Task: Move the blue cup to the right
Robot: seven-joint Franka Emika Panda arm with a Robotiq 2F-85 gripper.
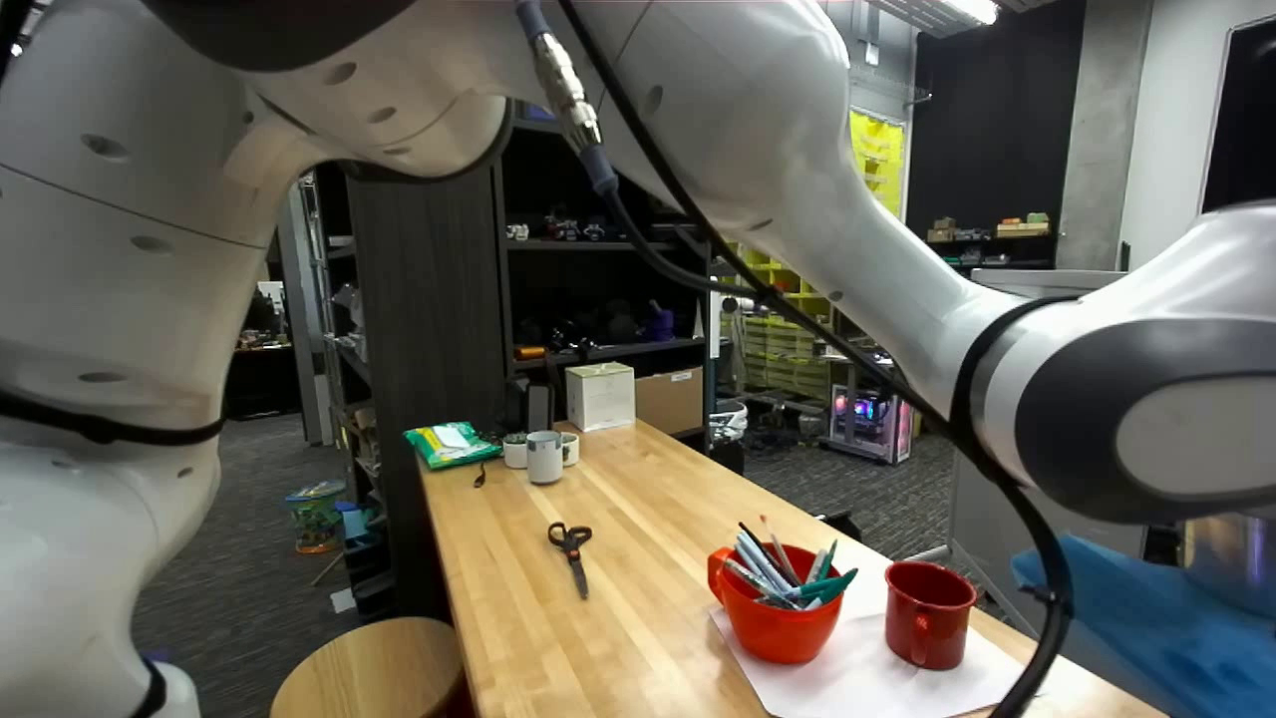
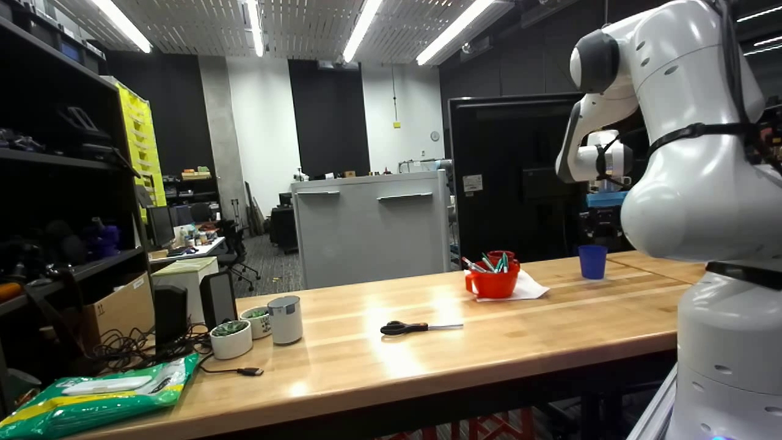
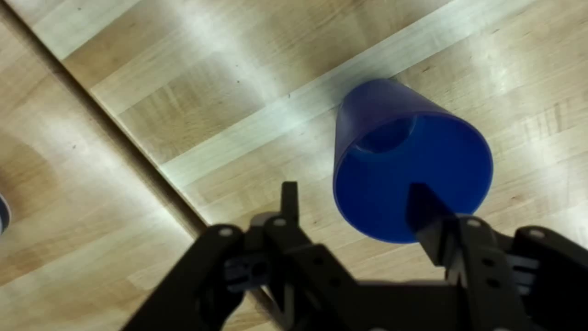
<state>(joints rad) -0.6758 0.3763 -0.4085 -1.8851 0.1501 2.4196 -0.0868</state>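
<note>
A white robot arm (image 2: 690, 201) stands beside a wooden workbench (image 2: 342, 360) at right in an exterior view, marking the room around us as a lab; gear-laden black shelves (image 2: 61, 160) line the far left, yellow racking (image 2: 142, 143) behind, strip lights (image 2: 365, 27) along the top.

Lighting: I note white tube lights (image 2: 455, 30) along a grey slatted ceiling (image 2: 305, 30), with bright glare patches on my pale wooden counter (image 2: 354, 330). Far side: white walls (image 2: 263, 122), a tall black wall panel (image 2: 330, 116), a grey concrete pillar (image 2: 219, 110), a small round clock (image 2: 434, 135). Black open shelving (image 1: 578, 246) stands beyond the counter's end. Floor: dark grey carpet (image 1: 249, 499). I log a round wooden stool (image 1: 369, 668) just beside the counter.
</note>
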